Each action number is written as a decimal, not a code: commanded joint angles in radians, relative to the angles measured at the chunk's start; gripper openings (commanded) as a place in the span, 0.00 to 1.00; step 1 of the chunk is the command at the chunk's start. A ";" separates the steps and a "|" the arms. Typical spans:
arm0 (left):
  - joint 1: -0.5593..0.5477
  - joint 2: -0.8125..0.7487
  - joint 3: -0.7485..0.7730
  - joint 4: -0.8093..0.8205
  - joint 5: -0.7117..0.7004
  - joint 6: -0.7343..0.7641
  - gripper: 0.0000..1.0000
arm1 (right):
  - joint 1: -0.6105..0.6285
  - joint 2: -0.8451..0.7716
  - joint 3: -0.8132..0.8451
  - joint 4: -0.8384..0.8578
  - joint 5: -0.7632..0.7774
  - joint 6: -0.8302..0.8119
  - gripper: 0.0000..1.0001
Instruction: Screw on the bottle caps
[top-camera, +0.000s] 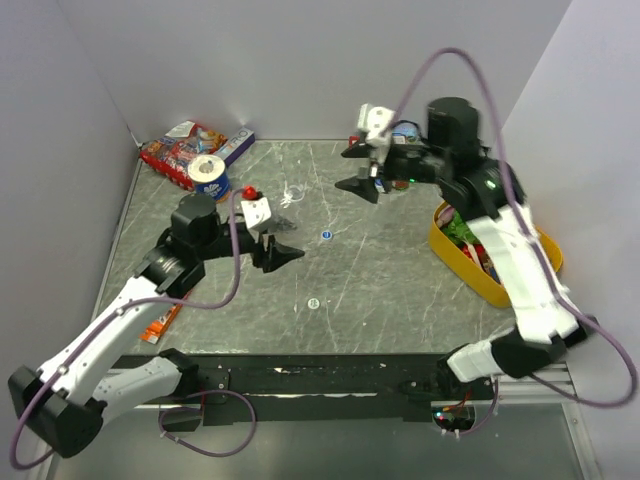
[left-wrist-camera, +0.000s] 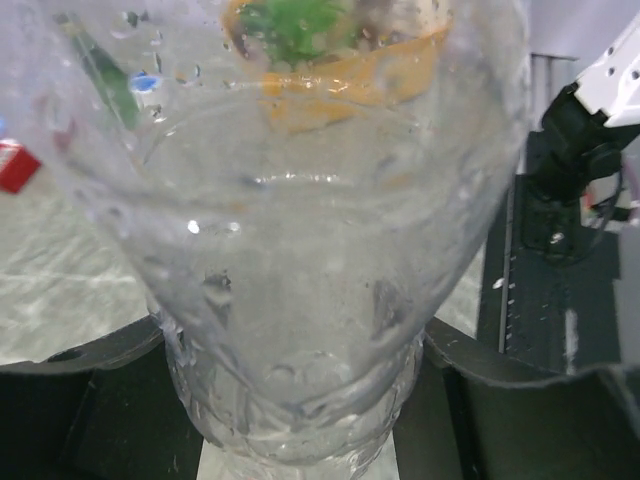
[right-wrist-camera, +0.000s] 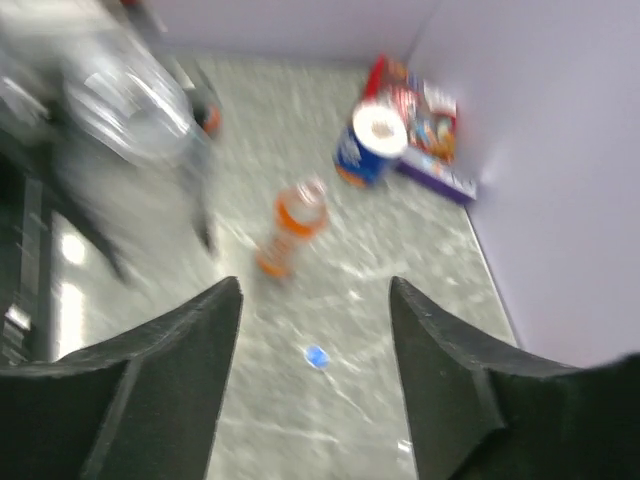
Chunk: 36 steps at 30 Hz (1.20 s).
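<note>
Standing upright, orange bottle (right-wrist-camera: 292, 228), blurred

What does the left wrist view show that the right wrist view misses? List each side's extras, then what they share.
Left wrist only: the left gripper clamped on the clear bottle, close up, droplets on its wall. Right wrist only: the open right gripper, the orange bottle on the table, a blue cap, the tape roll. Both: the clear bottle, blurred in the right wrist view, and the table.
</note>
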 joint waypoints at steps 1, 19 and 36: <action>0.025 -0.141 -0.020 -0.127 -0.081 0.104 0.09 | -0.012 0.232 0.046 -0.187 0.063 -0.392 0.61; 0.243 -0.391 -0.096 -0.246 -0.264 -0.007 0.01 | 0.014 0.815 0.233 -0.547 0.235 -0.953 0.52; 0.320 -0.365 -0.088 -0.236 -0.213 -0.066 0.01 | 0.056 0.915 0.206 -0.360 0.286 -0.927 0.54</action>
